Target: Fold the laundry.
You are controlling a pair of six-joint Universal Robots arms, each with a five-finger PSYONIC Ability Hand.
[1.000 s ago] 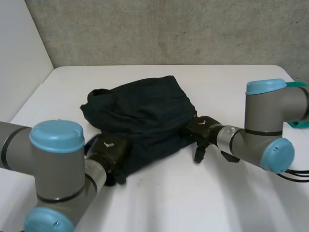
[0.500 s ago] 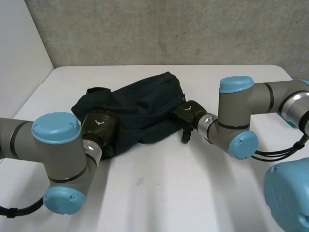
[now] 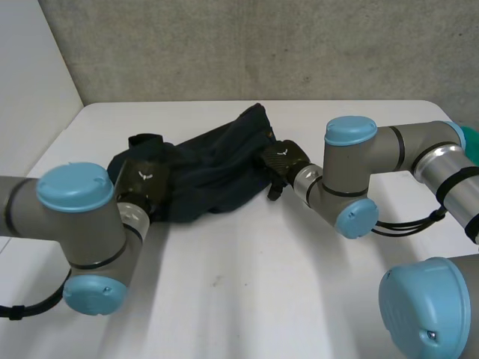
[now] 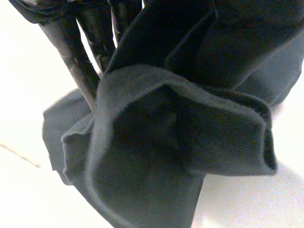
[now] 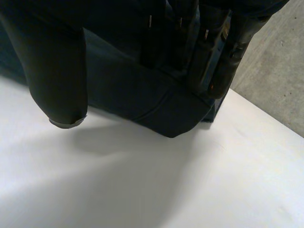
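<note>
Just dark garment (image 3: pixel 213 170) on white table (image 3: pixel 262 299)

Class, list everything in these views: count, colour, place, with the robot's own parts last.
Crumpled dark navy cloth garment: one, dark navy, mid-table between the hands.
Flat white table: one, white, under the cloth.
Grey concrete wall: one, grey, behind the table.
Teal object: one, teal, by the table's right edge, partly hidden by the right arm.
Robot arms: two, grey with light-blue caps; left arm, right arm.
Robot hands: two, black; left robot hand grips the cloth's left end, right robot hand its right end.
</note>
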